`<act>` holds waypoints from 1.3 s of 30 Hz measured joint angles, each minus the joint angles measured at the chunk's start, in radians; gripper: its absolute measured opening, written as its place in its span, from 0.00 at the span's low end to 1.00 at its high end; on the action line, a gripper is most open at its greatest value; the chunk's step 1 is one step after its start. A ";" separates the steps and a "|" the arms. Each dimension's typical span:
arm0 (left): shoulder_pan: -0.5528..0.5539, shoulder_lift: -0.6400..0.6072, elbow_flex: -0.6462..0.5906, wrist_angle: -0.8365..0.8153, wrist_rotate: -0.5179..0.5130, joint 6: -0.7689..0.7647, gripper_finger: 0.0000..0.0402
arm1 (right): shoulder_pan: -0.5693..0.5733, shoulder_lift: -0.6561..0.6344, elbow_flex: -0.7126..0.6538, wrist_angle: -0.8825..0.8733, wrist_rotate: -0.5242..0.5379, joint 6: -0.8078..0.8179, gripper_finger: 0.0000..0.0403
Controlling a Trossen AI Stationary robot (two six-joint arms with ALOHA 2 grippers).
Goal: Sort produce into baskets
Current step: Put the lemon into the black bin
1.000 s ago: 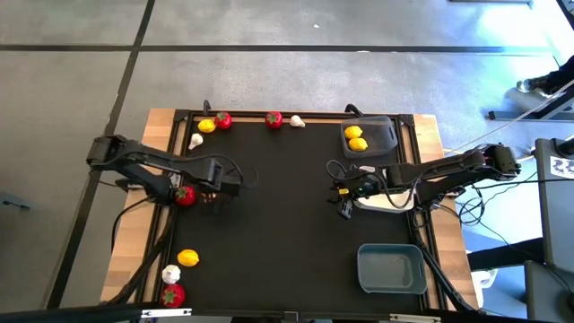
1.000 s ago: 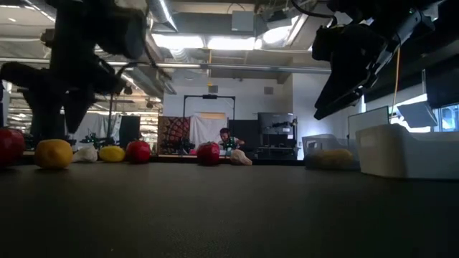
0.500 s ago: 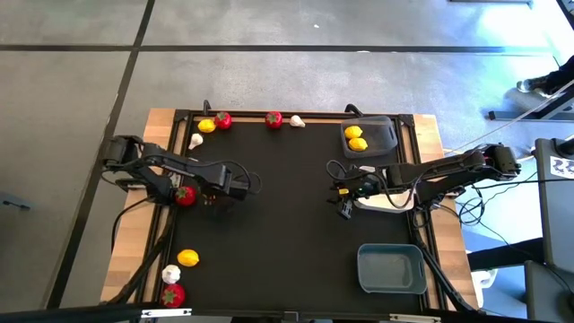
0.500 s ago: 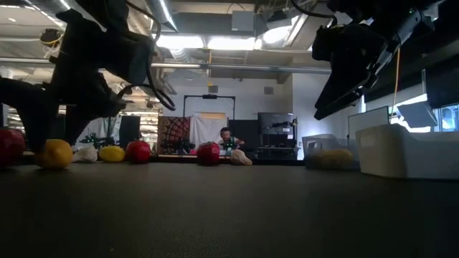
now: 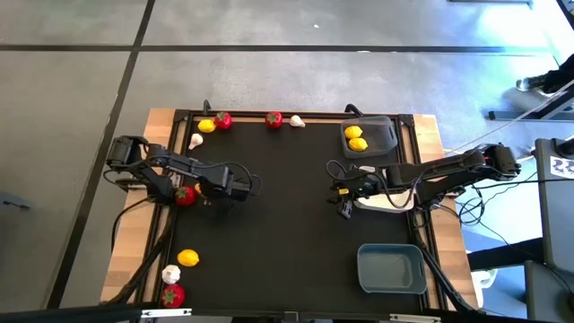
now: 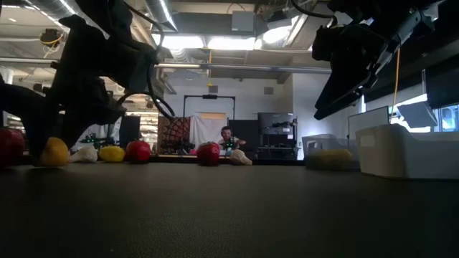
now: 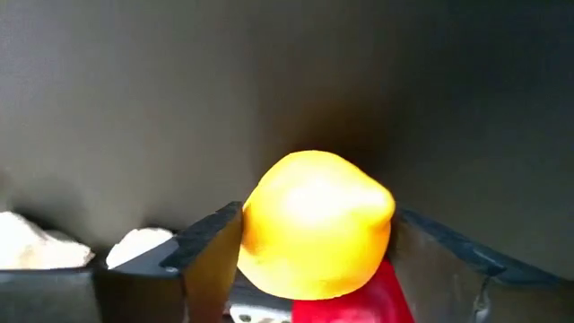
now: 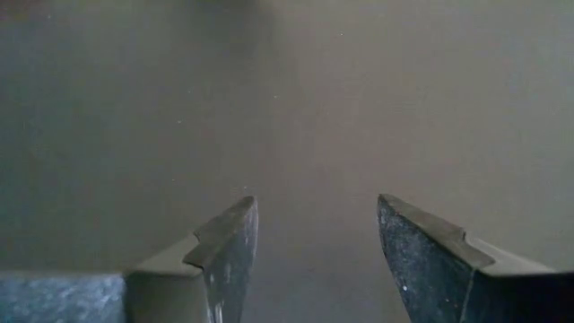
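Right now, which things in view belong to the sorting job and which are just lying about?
Job: lemons, red fruits, garlic bulbs, dark grey basket, white basket, blue-grey basket, left gripper, right gripper.
Lying about: cables, person behind the table.
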 joint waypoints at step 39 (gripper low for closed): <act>-0.060 -0.233 0.193 0.511 0.005 -0.189 0.51 | 0.001 0.008 0.000 0.206 -0.027 -0.051 0.71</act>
